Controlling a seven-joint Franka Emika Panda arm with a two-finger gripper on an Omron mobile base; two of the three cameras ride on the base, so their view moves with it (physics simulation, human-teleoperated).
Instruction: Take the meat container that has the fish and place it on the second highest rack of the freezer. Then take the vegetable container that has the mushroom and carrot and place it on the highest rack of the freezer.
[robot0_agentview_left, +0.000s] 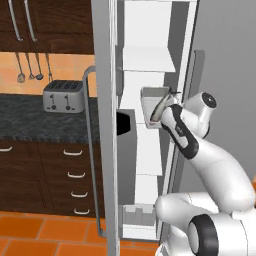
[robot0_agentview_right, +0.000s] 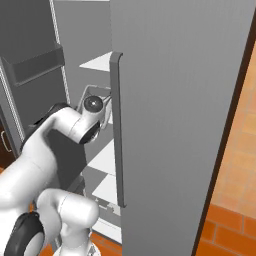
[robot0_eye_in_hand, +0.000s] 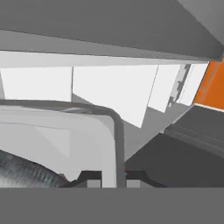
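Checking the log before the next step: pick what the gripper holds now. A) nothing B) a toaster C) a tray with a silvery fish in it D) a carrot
C: in the hand view the gripper clamps the rim of the tray holding the fish.

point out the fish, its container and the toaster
fish (robot0_eye_in_hand: 26, 173), hand view, its silvery body
container (robot0_agentview_left: 152, 100), left base view, its tilted side wall
toaster (robot0_agentview_left: 63, 96), left base view, its front face
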